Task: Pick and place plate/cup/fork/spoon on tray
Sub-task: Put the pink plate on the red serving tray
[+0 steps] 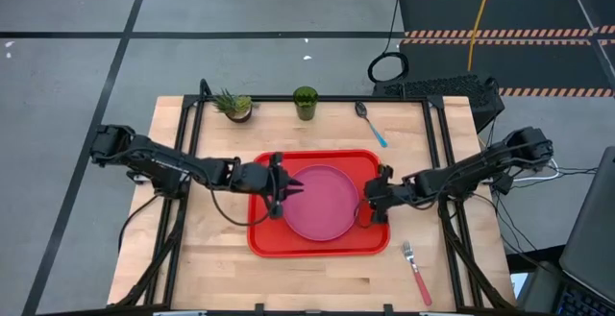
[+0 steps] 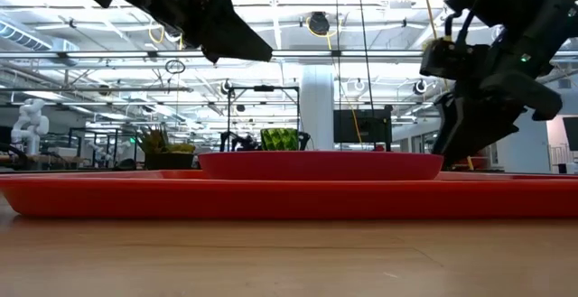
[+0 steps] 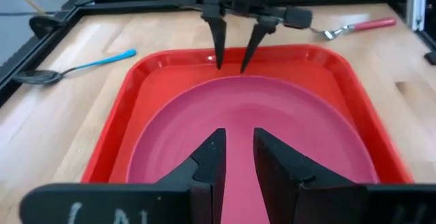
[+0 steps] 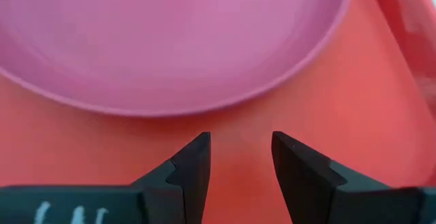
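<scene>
From above, between my two pincers sits the plate (image 1: 324, 202), flat inside the tray (image 1: 318, 247); left gripper (image 1: 284, 190) hangs over its near rim, right gripper (image 1: 369, 204) just off the opposite rim, over bare tray floor. Cup (image 1: 306, 102) and spoon (image 1: 371, 123) are well beyond both pincers at the far table edge, next to a potted plant (image 1: 233, 106); fork (image 1: 417, 269) lies outside the tray, on the near side of my right arm. At table height: plate (image 2: 321, 163) rests level on the tray (image 2: 289, 196), left pincer clear above it, right one low beside its rim, nothing gripped, so I judge the plate step done. Left wrist: my fingers (image 3: 211, 157) are slightly apart, empty, over the plate (image 3: 252, 135); right gripper (image 3: 231, 54) faces me, tips apart beside the far rim. Right wrist: fingers (image 4: 193, 163) apart, empty, over red tray (image 4: 225, 139), plate (image 4: 170, 40) edge just ahead. Likely next: cutlery or cup.
</scene>
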